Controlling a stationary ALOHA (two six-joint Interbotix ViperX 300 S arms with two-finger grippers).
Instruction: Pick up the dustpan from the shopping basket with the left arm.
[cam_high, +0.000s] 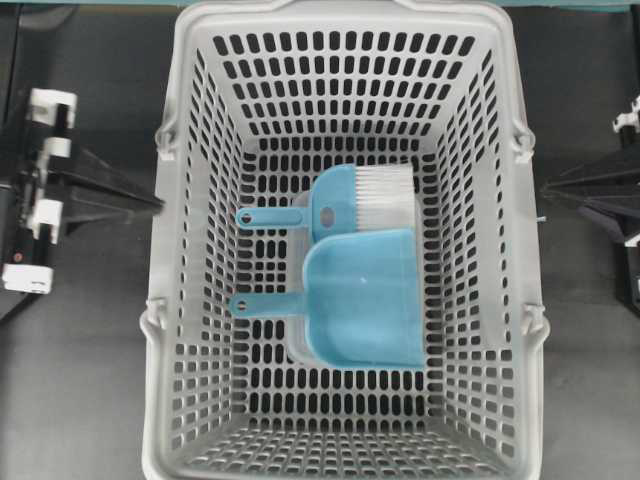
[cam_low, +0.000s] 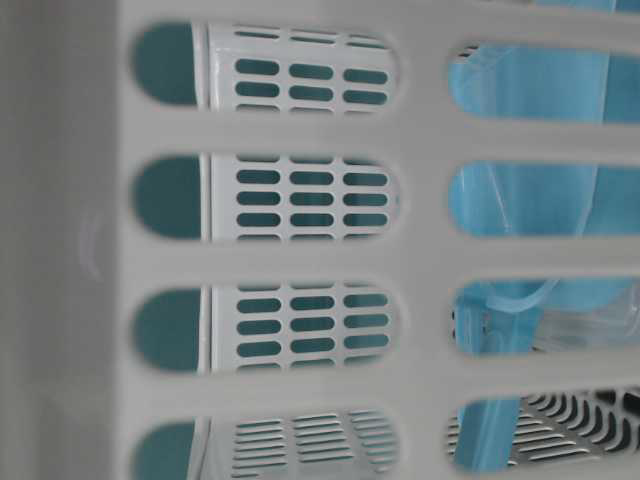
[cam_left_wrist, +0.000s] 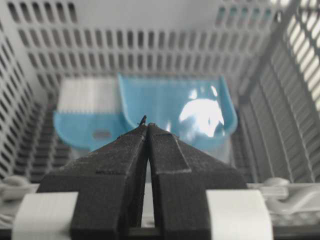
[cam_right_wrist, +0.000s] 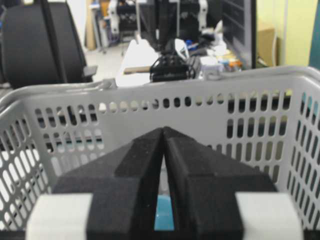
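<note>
Light grey moulded plastic for the shopping basket (cam_high: 190, 300), smooth with a dull satin finish, slotted all over. Light blue plastic for the dustpan (cam_high: 365, 300), smooth and glossy, with a bright glare patch on its floor in the left wrist view. Same blue plastic on the hand brush (cam_high: 335, 205), with fine white bristles (cam_high: 385, 195), matt and ribbed. Black, matt, finely grained fingers on the left gripper (cam_left_wrist: 146, 125) and the right gripper (cam_right_wrist: 163, 129), with smooth white plastic fittings behind.
</note>
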